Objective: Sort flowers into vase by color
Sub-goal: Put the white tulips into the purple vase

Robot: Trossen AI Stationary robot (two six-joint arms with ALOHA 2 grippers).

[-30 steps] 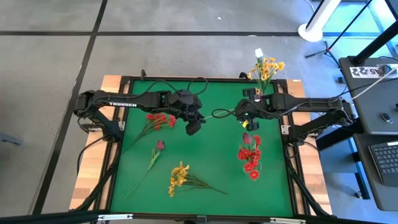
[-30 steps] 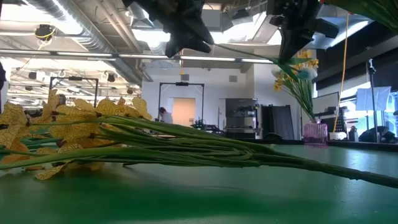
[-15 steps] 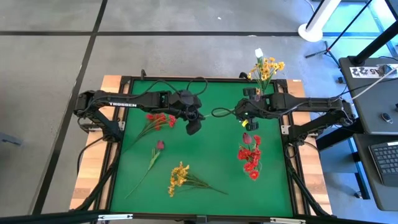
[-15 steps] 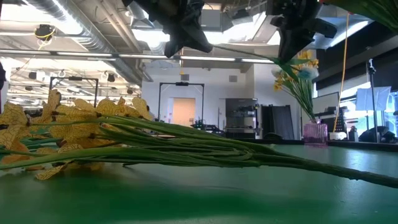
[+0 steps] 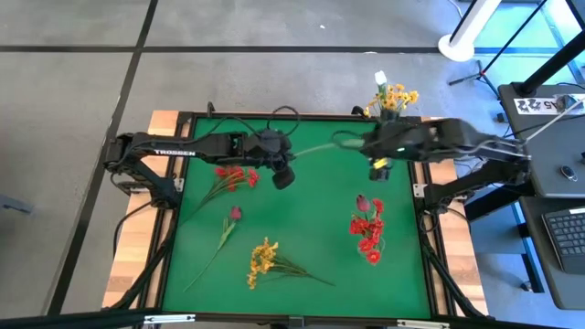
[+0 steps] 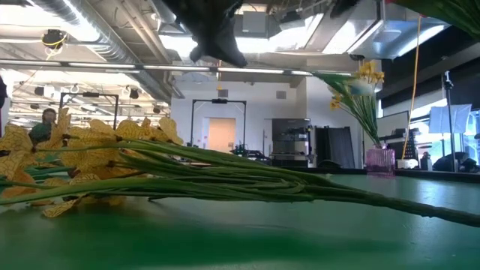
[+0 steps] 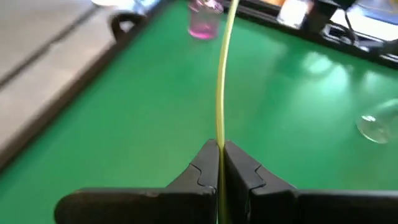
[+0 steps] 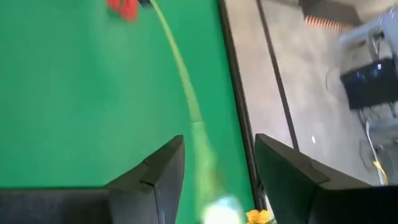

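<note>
Left gripper (image 5: 282, 174) hangs over the middle back of the green table (image 5: 302, 228), its jaws pinched tight on a thin green stem (image 7: 222, 81). From above, that stem (image 5: 315, 148) runs in a pale line from the left gripper across to the right gripper (image 5: 379, 166), near the back right corner. The right gripper's fingers (image 8: 163, 167) stand apart with the stem passing loose between them, not clamped.

Lots lying around on the table. A red flower (image 5: 233, 175) lies just left of the left gripper, a small dark pink bud (image 5: 234, 214) in front of it, and a yellow spray (image 5: 263, 260) toward the front. On the right side a bunch of red flowers (image 5: 368, 230) stands in a clear vase, below the right arm. At the back right corner a bunch of yellow flowers (image 5: 393, 98) with one white tulip (image 5: 380, 79) stands in the pink vase.

The top view hides both vases under their blooms. The left wrist camera shows them: the pink vase (image 7: 204, 18) straight along the stem, and a clear vase (image 7: 378, 122) well off to one side. The low camera is mostly blocked by the yellow spray (image 6: 90, 161) lying right in front of it, with the pink vase (image 6: 380, 159) and its yellow flowers (image 6: 360, 94) beyond, and the left gripper (image 6: 214, 30) dark at the top.
</note>
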